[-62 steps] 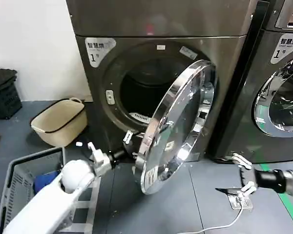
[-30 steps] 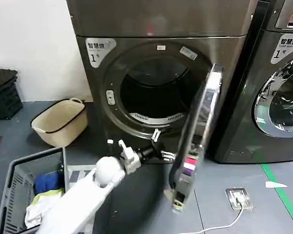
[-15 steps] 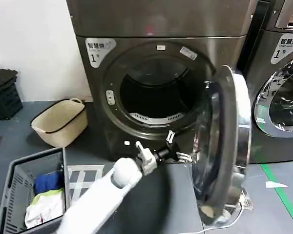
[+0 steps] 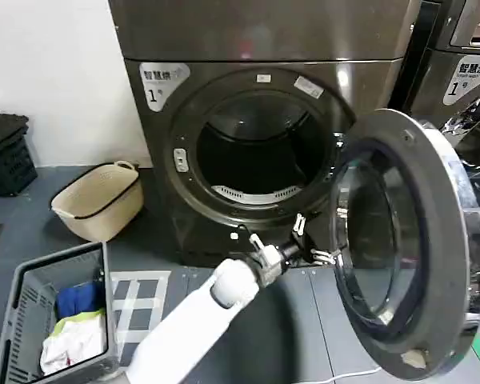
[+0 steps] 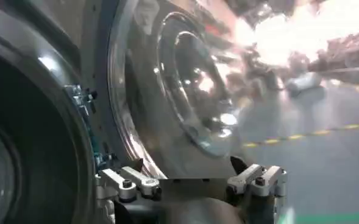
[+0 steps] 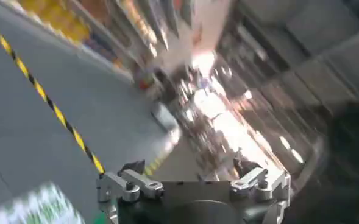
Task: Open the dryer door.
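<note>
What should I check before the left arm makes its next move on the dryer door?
1. Dryer door swung clear of the drum opening: ok, grey inner side faces the camera.
2. Left gripper free of the door: ok, open, fingers empty, at the door's inner edge.
3. Door hinge intact: cannot tell.
4. Laundry basket out of the arm's path: ok, off to the left.
5. Right gripper holding nothing: ok, open.
6. Door at its full travel: cannot tell.
</note>
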### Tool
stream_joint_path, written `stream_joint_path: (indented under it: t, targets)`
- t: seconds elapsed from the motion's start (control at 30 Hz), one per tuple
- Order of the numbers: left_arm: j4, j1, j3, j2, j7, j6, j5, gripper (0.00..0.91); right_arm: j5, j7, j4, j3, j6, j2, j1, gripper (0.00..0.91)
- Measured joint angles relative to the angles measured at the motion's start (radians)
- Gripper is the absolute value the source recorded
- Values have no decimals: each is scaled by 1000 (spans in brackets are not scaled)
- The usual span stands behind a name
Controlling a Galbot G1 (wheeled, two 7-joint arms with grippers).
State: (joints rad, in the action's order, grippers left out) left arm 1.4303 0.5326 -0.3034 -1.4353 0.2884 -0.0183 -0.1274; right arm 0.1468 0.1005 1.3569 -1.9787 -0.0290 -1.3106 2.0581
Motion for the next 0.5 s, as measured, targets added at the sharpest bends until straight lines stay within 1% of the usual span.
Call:
stream_joint_path:
  t: [0.17, 0.3, 0.4, 0.5]
  targets:
    - [-44, -19, -17, -44, -22, 3, 41, 907, -11, -12, -31, -31, -41, 0, 7, 907]
    - [-78, -29, -29, -77, -40, 3, 73, 907, -55, -24, -65, -61, -62, 8, 16, 907]
    - [-108, -38, -30, -106, -51, -4, 94, 907, -83, -34, -80, -74, -67, 7, 19, 907]
    - [-136, -49, -32, -134, -57, -15, 126, 907, -91, -34, -85, -80, -66, 5, 20, 907]
